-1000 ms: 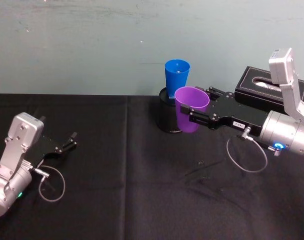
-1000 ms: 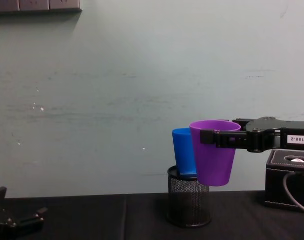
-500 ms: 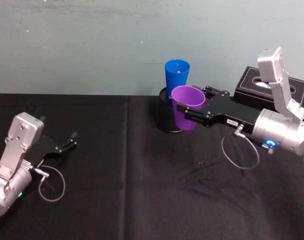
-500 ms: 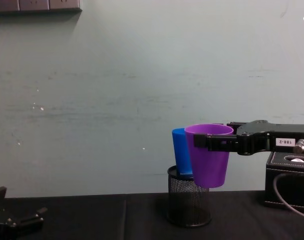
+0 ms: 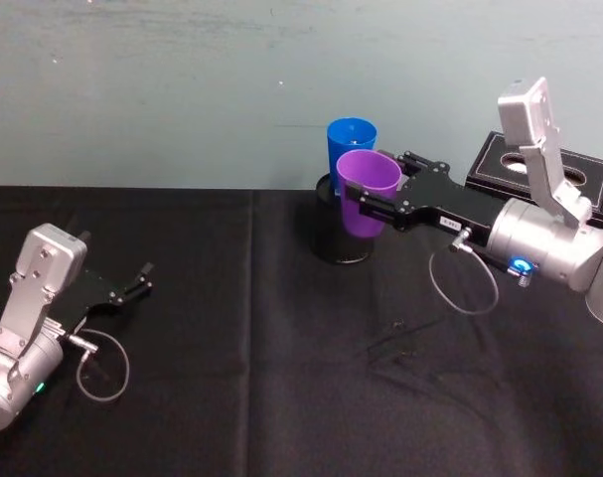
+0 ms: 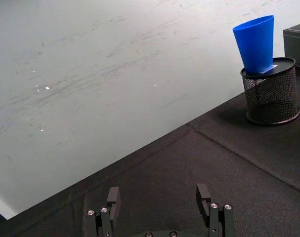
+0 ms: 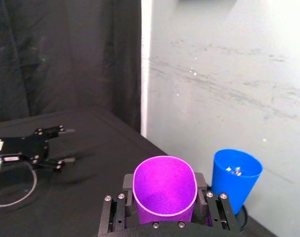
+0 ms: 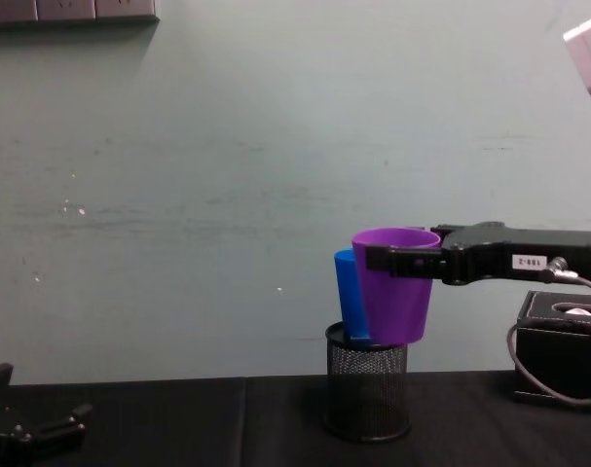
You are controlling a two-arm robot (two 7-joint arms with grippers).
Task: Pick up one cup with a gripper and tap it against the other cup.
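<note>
Change over the last second: purple cup [image 5: 369, 194] has travelled left and farther back, closing on the blue cup [image 5: 350, 142]. Purple cup: held upright and off the table, above the near right rim of the black mesh pen holder [image 5: 331, 244], mouth up. Holder of item: right gripper [image 7: 164, 210], reaching in from the right, fingers pinching the purple cup's wall from both sides just under the rim. Blue cup: standing upright on the upturned mesh pen holder at the far middle of the black table [image 5: 231, 397], against the pale wall. Relation: in the chest view the purple cup overlaps the blue one, which sits just behind it and to its left; in the right wrist view the two walls stand just beside each other with a finger between, so contact cannot be confirmed. Left gripper [image 5: 145, 278]: parked low at the near left, fingers spread and holding nothing. Black box [image 5: 579, 171]: far right, apart from the cups. Status: pick-up done, approach nearly complete; the tap itself appears imminent or just beginning.
</note>
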